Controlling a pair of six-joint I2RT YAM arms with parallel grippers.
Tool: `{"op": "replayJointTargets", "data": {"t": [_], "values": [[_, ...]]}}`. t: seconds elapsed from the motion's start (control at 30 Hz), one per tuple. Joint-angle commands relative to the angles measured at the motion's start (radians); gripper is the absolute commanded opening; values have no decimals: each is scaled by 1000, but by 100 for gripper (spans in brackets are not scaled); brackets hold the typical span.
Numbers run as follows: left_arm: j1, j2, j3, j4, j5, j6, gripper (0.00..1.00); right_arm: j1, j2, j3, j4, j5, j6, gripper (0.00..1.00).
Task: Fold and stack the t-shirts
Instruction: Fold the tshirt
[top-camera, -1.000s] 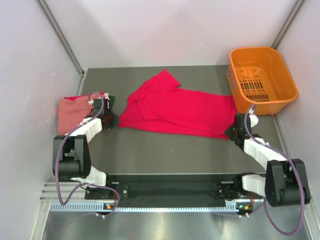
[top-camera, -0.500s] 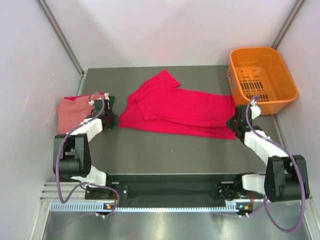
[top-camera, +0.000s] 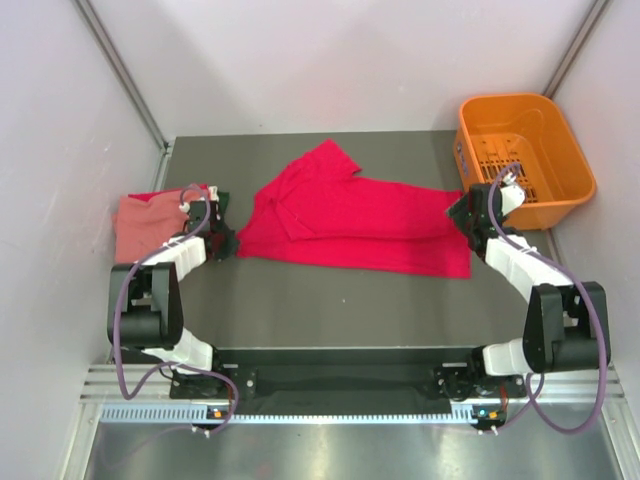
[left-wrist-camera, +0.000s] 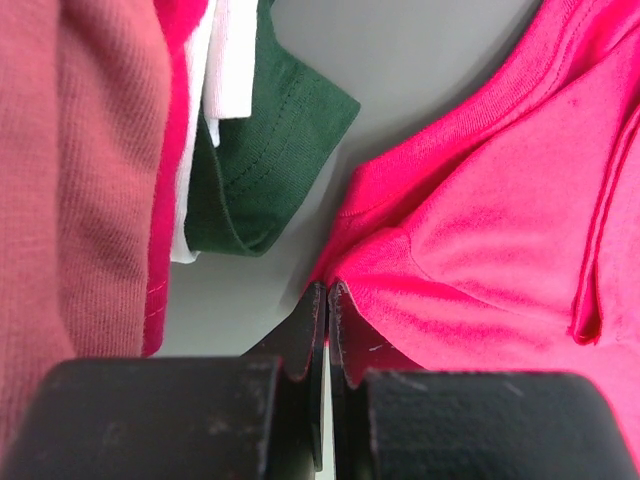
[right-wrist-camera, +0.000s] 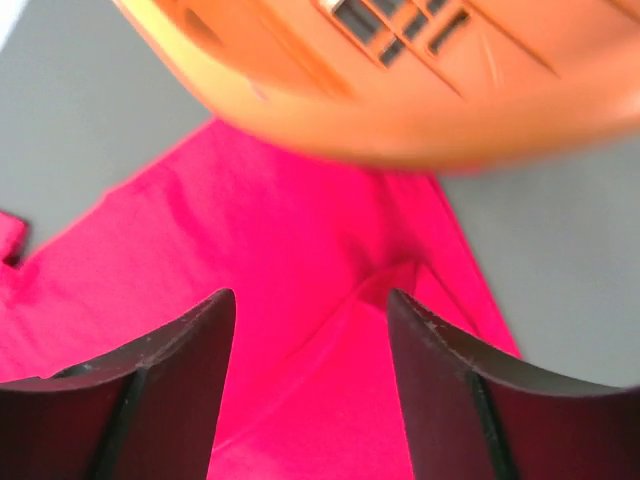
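Observation:
The crimson red t-shirt (top-camera: 350, 220) lies spread across the middle of the table, with a fold line along its lower part. My right gripper (top-camera: 462, 210) stands open over its right edge (right-wrist-camera: 250, 230), nothing between the fingers (right-wrist-camera: 190, 350). My left gripper (top-camera: 222, 240) is shut at the shirt's left edge; red cloth (left-wrist-camera: 500, 230) lies against its right finger (left-wrist-camera: 345, 310), and the edge is pinched between the fingertips. At the left sits a pile: a salmon pink t-shirt (top-camera: 145, 222) on top, with a dark green one (left-wrist-camera: 265, 150) and a pale one (left-wrist-camera: 232, 60) showing at its edge.
The orange plastic basket (top-camera: 520, 215) stands at the back right corner, close behind my right gripper, and fills the top of the right wrist view (right-wrist-camera: 400, 100). Grey walls close in the table (top-camera: 350, 300) on three sides.
My right gripper has moved away from me along the red shirt's right edge, toward the basket, and has opened. The left gripper has stayed where it was, shut.

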Motion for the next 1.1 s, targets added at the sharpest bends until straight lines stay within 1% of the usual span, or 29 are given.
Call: {"op": "replayJointTargets", "data": {"t": [0.0, 0.1, 0.17, 0.23, 0.27, 0.37, 0.43, 0.53, 0.6, 0.67, 0.73, 0.83, 0.97, 1.07], "values": [[9, -32, -15, 50, -6, 3, 0, 7, 2, 66, 0, 71, -18, 64], [7, -38, -16, 48, -6, 3, 0, 6, -62, 15, 8, 59, -43, 60], [9, -40, -13, 47, -8, 0, 0, 7, -142, -60, -1, 53, -43, 52], [9, -41, -10, 42, -3, -3, 0, 7, -200, -147, -6, 44, -28, 47], [7, -44, -7, 39, 0, -6, 0, 6, -250, -175, -9, 39, -23, 46], [7, -69, -6, 39, 8, -11, 0, 7, -320, -256, -17, 18, 2, 45], [7, -82, -21, 53, 5, -14, 0, 4, -329, -276, -23, -5, -30, 42], [7, -73, -21, 48, 9, -14, 0, 6, -316, -276, -30, -30, -96, 40], [6, -61, -12, 42, 12, -14, 0, 6, -285, -267, -37, -48, -147, 40], [7, -61, -10, 39, 9, -12, 0, 9, -245, -241, -78, -44, -172, 41], [7, -63, -10, 37, 5, -14, 0, 6, -216, -227, -107, 5, -184, 45], [7, -67, -10, 37, 6, -17, 0, 4, -184, -215, -115, 34, -196, 50], [7, -69, -7, 31, 24, -15, 0, 1, -95, -181, -142, 36, -195, 49], [7, -73, -10, 30, 26, -17, 0, 1, -76, -172, -142, 34, -195, 43]]}}
